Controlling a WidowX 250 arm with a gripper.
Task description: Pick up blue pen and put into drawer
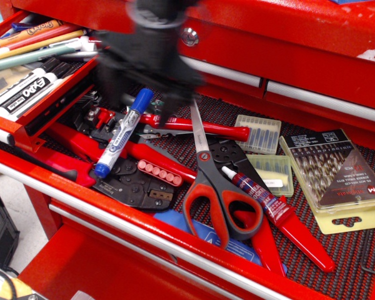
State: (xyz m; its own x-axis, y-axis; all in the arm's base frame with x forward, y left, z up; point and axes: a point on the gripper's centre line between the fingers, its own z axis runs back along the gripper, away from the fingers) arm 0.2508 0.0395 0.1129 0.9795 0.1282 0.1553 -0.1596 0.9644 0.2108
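1. Approach step, by my reading: gripper is a dark motion-blurred mass in the upper centre-left of the frame, above the cap end of the blue pen. Too smeared to tell whether its jaws are apart or together; nothing visibly held.
2. Blue pen lies untouched, slanting across red-handled pliers in the wide tool drawer, blue cap toward top, left of the scissors.
3. Target: narrow drawer, upper left, open, already holding markers.
4. Next move calls for descending over the barrel, jaws straddling it crosswise, clear of the plier handles.
5. Writing: "EXPO" on a black-and-white marker; pen's print, glue tube label and drill-bit case unreadable.
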